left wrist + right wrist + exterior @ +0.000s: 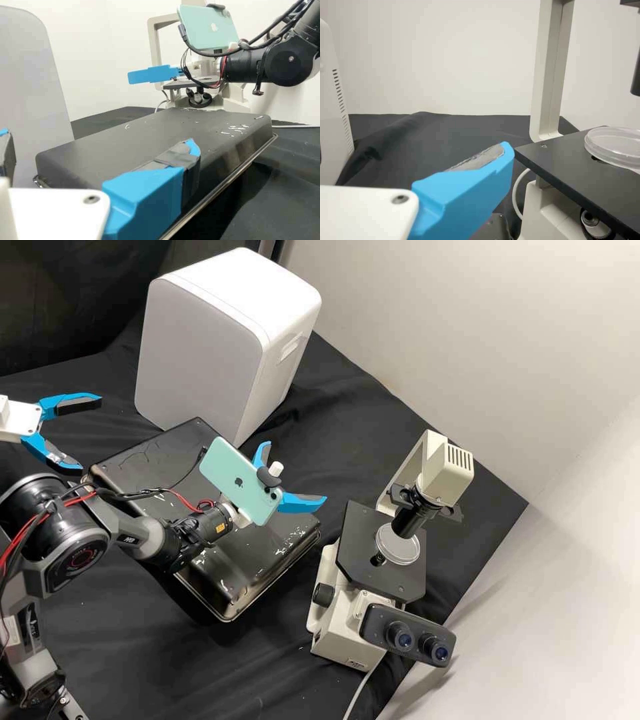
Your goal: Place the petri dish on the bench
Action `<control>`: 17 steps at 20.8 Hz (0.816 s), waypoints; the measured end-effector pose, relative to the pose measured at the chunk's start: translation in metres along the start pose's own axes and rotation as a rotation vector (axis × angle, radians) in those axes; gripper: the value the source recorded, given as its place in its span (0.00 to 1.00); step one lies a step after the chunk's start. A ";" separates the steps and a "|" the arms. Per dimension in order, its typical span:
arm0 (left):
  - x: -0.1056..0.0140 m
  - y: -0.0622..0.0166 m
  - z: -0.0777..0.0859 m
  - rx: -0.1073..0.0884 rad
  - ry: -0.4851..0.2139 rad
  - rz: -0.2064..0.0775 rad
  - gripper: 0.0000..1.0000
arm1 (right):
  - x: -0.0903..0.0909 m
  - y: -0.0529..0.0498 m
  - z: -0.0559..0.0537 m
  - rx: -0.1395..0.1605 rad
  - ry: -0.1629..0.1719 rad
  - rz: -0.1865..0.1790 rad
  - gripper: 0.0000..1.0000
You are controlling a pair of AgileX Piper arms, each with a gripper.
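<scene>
A clear petri dish point(398, 544) lies on the black stage of a white microscope point(347, 633), right under its dark lens tube. In the right wrist view the dish point(615, 145) rests on the stage ahead. My right gripper point(293, 471) hovers open left of the stage, over a black tray, and holds nothing; one blue finger point(470, 185) points toward the stage edge. At the bench's far left, my left gripper point(88, 433) is open and holds nothing, aimed across the tray point(150, 145).
A black slab-like tray point(220, 560) with a metal rim lies mid-bench under the right arm. A tall white appliance point(227, 340) stands behind it. A mint phone point(240, 481) is clamped on the right wrist. A white wall borders the bench on the right.
</scene>
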 end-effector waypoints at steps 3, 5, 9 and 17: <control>0.000 0.0000 0.000 0.000 0.000 0.000 1.00 | -0.005 0.002 0.008 -0.003 -0.019 0.002 1.00; 0.000 0.0000 0.000 0.000 0.000 0.000 1.00 | -0.009 0.007 0.011 0.004 -0.020 0.007 1.00; 0.001 -0.0016 0.000 -0.002 0.001 -0.009 1.00 | -0.015 0.019 0.018 0.006 -0.013 0.047 1.00; 0.001 -0.0027 0.002 -0.005 -0.010 -0.014 1.00 | -0.020 0.041 0.040 -0.001 -0.065 0.105 1.00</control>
